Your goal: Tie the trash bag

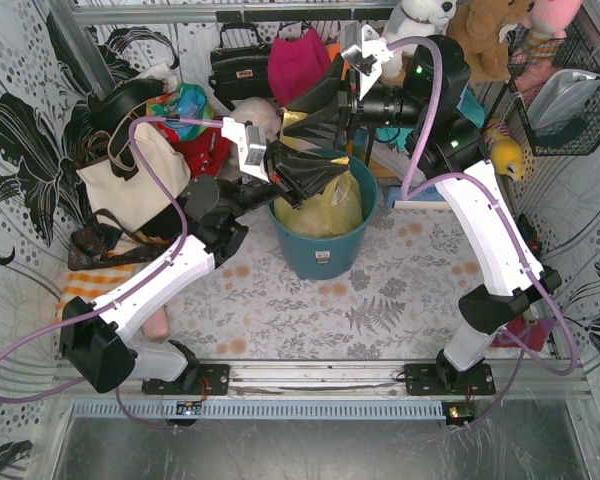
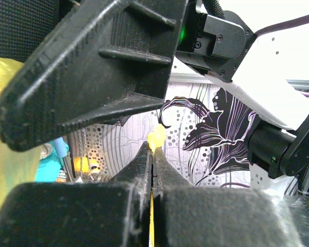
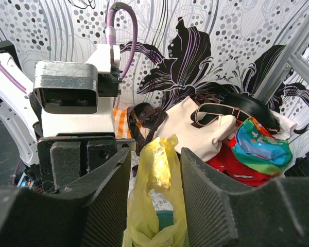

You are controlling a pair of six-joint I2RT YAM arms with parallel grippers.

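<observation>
Seen from overhead, a round teal bin [image 1: 320, 258] stands near the middle of the tabletop [image 1: 380, 300]. The yellow-green trash bag [image 1: 335, 208] lines it, and the bag's loose top rises above the rim.

The left claw [image 2: 152, 146] reaches in from the bin's 10 o'clock side. It is pressed together on a thin tab of the bag, with a small yellow nub poking out past the tips. The right claw [image 3: 154, 162] comes in from the 12 o'clock side. Its jaws stand partly spread, at 12 and 6 o'clock of a second upright strip of the bag, and are not visibly clamping it.

The step in hand looks like securing this second strip so the two ends can be crossed into a knot. The right claw would do best to close low on the strip, where the plastic is bunched. The wispy tip higher up could slide free. The left claw's hold looks shallow, so any pull should be gentle and even on both sides. That should spare the thin film from tearing and the bin from tipping.
</observation>
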